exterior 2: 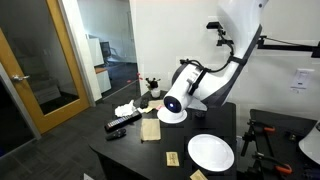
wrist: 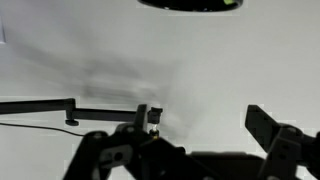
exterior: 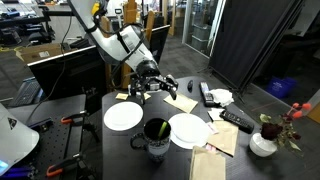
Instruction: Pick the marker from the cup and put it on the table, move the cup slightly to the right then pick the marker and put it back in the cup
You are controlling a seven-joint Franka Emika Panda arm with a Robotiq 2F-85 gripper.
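The cup (exterior: 157,141) is a dark mug at the table's front, between two white plates. The yellow-green marker (exterior: 161,128) stands inside it. My gripper (exterior: 150,88) hangs open and empty above the table (exterior: 100,105), behind the cup and well apart from it. In the wrist view the two fingers (wrist: 205,118) are spread wide with nothing between them. A dark rim with a greenish spot (wrist: 190,4) shows at the top edge and may be the cup. In an exterior view the arm (exterior 2: 195,85) hides the cup.
White plates (exterior: 123,116) (exterior: 188,130) flank the cup and show in both exterior views (exterior 2: 210,152). Pale sticky notes (exterior: 182,102), a remote (exterior: 236,120) and a white vase with red flowers (exterior: 263,143) lie to one side. Brown paper (exterior: 208,162) lies at the front.
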